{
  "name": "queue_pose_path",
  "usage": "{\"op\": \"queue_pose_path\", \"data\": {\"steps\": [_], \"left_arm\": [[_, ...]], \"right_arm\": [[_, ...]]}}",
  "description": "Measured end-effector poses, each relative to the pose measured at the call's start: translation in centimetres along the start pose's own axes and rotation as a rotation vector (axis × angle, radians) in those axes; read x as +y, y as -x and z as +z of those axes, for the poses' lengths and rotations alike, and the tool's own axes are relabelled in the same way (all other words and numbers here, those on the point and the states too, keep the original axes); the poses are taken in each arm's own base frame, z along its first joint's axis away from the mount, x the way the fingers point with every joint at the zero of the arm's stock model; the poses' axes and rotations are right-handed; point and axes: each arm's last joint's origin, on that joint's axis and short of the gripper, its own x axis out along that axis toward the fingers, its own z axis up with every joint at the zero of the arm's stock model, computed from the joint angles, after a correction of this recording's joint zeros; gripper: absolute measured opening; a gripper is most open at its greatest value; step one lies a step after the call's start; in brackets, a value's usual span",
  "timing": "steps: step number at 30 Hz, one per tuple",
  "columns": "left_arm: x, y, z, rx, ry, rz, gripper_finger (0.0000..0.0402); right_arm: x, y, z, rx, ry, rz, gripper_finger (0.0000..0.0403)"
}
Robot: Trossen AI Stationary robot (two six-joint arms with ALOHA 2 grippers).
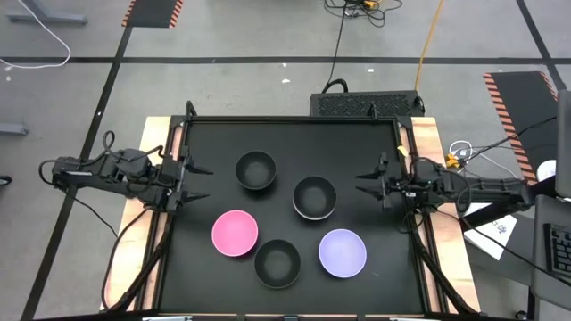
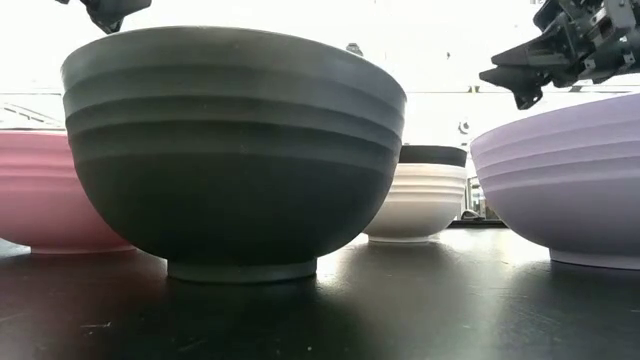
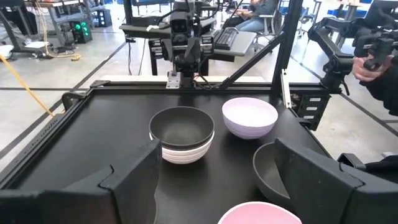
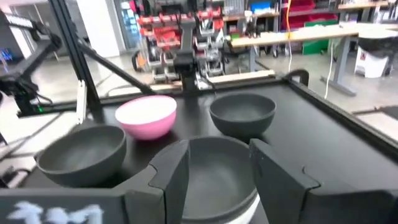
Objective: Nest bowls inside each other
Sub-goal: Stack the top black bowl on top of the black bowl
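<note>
blk bowls (image 1: pixel 256 169) | pink bowl (image 1: pixel 235 233) | lavender bowl (image 1: pixel 343 252) | wht bowl (image 2: pixel 415 205)

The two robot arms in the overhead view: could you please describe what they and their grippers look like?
Both arms are dark, jointed and slender, lying level at the table's sides. The left arm and right arm each carry black cabling along their links. The left gripper and right gripper each end in two pointed black fingers. A small yellow-orange part sits near the right arm's wrist.
</note>
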Motion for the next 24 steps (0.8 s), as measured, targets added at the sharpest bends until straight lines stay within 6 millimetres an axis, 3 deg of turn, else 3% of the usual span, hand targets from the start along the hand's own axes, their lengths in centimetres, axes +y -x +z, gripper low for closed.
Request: {"op": "queue_pose_path", "data": {"steps": [11, 21, 24], "left_arm": [[0.0, -0.7, -1.3, 0.036, 0.005, 0.004, 0.0312], [0.0, -1.3, -1.5, -0.021, -0.063, 0.004, 0.0312], [0.0, -1.3, -1.5, -0.025, -0.067, 0.004, 0.0312]], "right_arm": [[0.0, 1.1, -0.6, 0.033, 0.020, -0.004, 0.0157], [-0.5, 0.9, -4.1, 0.068, 0.012, -0.008, 0.0157], [-0.5, 1.0, -4.3, 0.030, 0.016, -0.004, 0.0157]]}}
